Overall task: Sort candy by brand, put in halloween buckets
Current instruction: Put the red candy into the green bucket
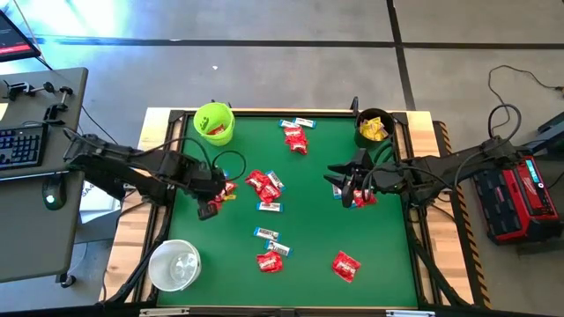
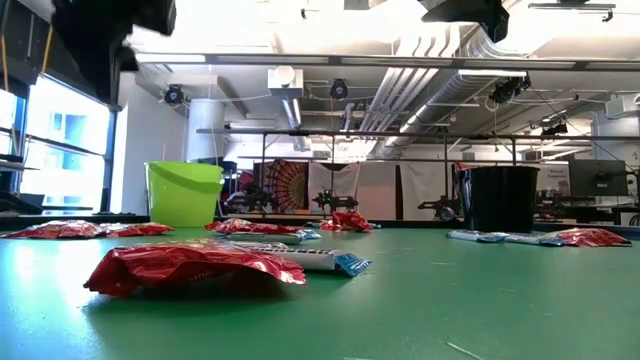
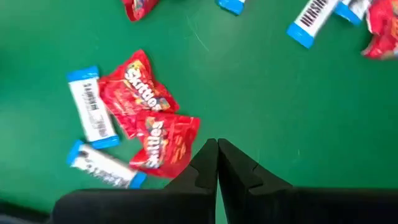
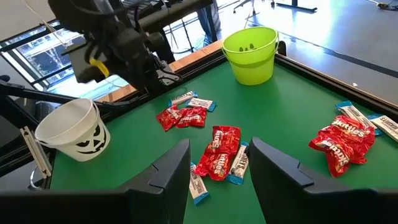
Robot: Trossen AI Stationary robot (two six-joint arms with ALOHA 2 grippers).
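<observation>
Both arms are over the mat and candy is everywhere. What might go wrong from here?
1. The left claw is shut with nothing visible between its fingers; if it meant to grab a piece, it may carry nothing to a bucket.
2. Red packets overlap and touch white-and-blue bars, so one pinch could lift two brands together.
3. The open right claw hangs over a similar mixed cluster, with the same risk.
</observation>
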